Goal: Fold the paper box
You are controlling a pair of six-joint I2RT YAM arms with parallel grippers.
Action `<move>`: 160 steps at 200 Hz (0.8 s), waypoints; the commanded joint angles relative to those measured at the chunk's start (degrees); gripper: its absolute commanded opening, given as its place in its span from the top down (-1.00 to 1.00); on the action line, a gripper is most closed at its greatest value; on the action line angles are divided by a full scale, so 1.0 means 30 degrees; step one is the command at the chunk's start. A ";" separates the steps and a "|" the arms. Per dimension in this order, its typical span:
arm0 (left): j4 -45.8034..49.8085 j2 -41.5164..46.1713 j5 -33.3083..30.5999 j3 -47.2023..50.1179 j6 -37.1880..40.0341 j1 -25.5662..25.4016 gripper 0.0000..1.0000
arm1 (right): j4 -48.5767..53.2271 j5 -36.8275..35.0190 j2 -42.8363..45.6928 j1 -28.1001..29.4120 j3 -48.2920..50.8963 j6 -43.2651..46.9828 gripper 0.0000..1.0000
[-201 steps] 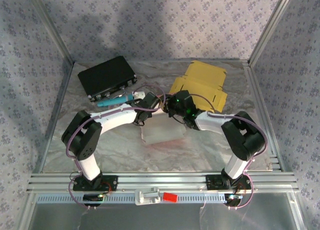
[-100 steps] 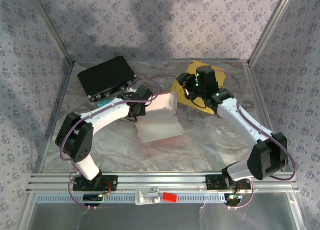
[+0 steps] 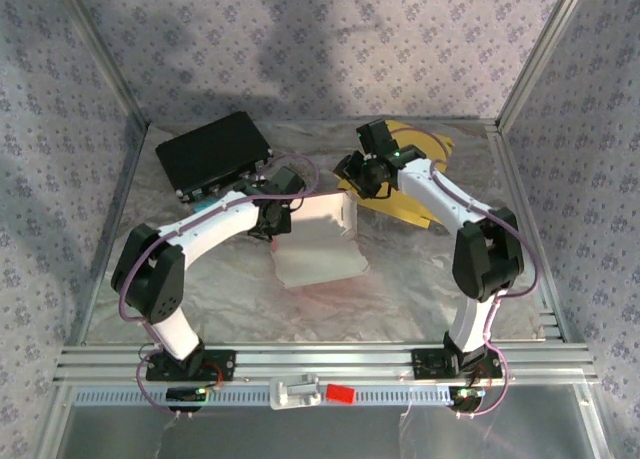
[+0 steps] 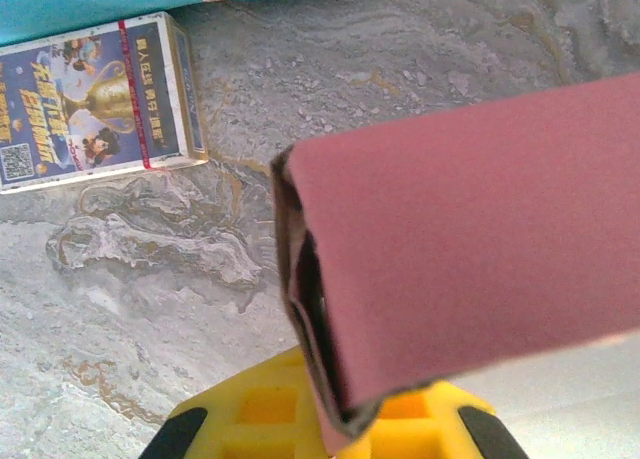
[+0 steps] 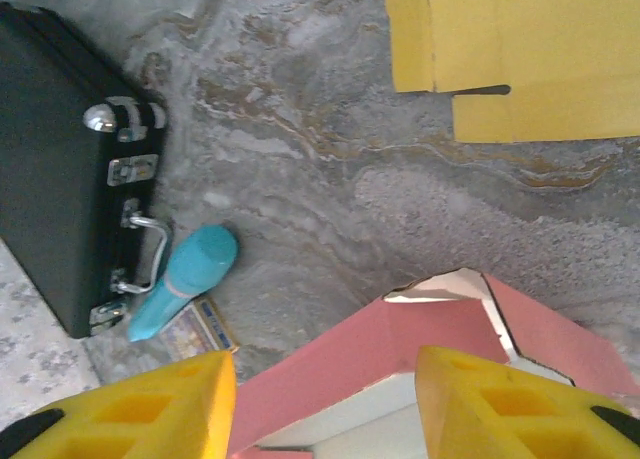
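Note:
The paper box [image 3: 318,241], pink outside and white inside, lies half-formed at the table's middle with its far wall raised. My left gripper [image 3: 274,215] is shut on the left end of that wall. In the left wrist view the doubled pink panel [image 4: 470,229] runs down between the yellow fingers [image 4: 240,414] of the left gripper [image 4: 345,424]. My right gripper [image 3: 356,175] hovers open just beyond the box's far right corner. Its fingers [image 5: 150,409] are clear of the pink wall [image 5: 400,364], which runs across beyond the right gripper's [image 5: 325,409] open gap.
A black case [image 3: 213,152] sits at the back left, with a teal tube [image 5: 185,279] and a pack of cards [image 4: 95,104] beside it. A flat yellow cardboard sheet [image 3: 425,201] lies at the back right under the right arm.
The right gripper let go of the box, swung back over the yellow sheet, then came left again to the box's far corner, opening. The left gripper kept its hold and raised the wall.

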State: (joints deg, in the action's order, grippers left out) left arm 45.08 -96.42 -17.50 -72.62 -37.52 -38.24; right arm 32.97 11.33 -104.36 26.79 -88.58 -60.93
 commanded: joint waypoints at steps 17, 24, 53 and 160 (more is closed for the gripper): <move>0.0683 0.0062 0.0200 -0.0743 0.0255 0.0099 1.00 | 0.0967 -0.0672 -0.0714 0.0227 -0.0765 0.1350 -0.02; 0.0708 0.0061 0.0181 -0.0754 0.0261 0.0100 1.00 | 0.0948 -0.0649 -0.0862 0.0220 -0.0773 0.1419 -0.02; 0.0676 0.0039 0.0206 -0.0838 0.0405 0.0107 1.00 | 0.1270 -0.0883 -0.1231 0.0367 -0.0834 0.1967 -0.01; 0.0215 0.0133 0.0306 -0.0850 0.0972 0.0095 1.00 | -0.0052 0.1470 -0.0090 0.0959 -0.0255 0.2342 0.04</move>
State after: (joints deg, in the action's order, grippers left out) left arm 45.45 -96.44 -17.15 -73.45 -36.40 -38.22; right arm 33.54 14.48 -108.29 29.76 -89.91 -54.54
